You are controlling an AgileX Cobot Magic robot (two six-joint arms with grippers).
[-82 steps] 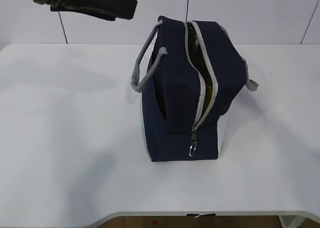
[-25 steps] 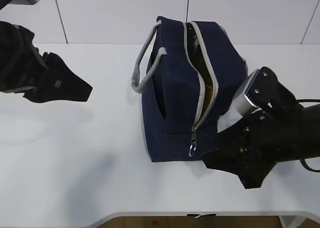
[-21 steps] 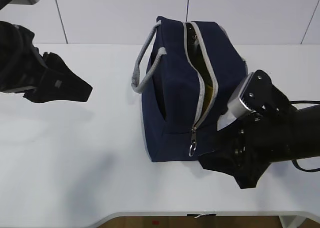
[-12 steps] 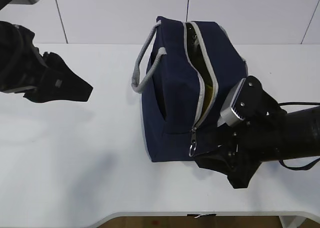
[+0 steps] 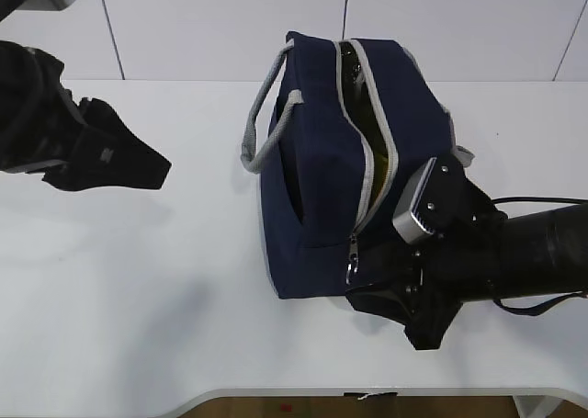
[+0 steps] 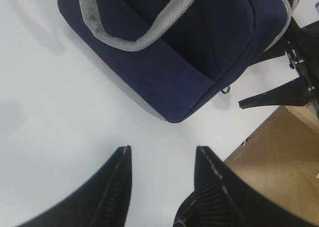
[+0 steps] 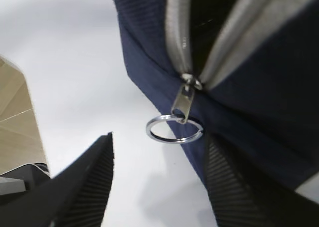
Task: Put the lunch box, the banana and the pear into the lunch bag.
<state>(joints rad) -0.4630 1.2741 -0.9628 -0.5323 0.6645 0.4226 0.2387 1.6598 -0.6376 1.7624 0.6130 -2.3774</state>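
The navy lunch bag (image 5: 322, 175) stands mid-table with its grey zipper open along the top; something yellow (image 5: 382, 165) shows inside the gap. The lunch box, banana and pear are not separately visible. The metal ring pull (image 7: 174, 128) hangs at the bag's near end (image 5: 352, 273). My right gripper (image 7: 158, 152) is open, its jaws either side of and just below the ring, low at the bag's front right corner (image 5: 367, 285). My left gripper (image 6: 162, 159) is open and empty, above the table left of the bag (image 5: 147, 165).
The bag's grey webbing handle (image 5: 262, 129) loops out on its left side and also shows in the left wrist view (image 6: 139, 30). The table's front edge (image 5: 294, 392) is close to the right arm. The white wall stands behind the table.
My right arm has come down and moved left along the table toward the bag's near end and ring pull. My left arm has stayed at the left. The bag has not moved.
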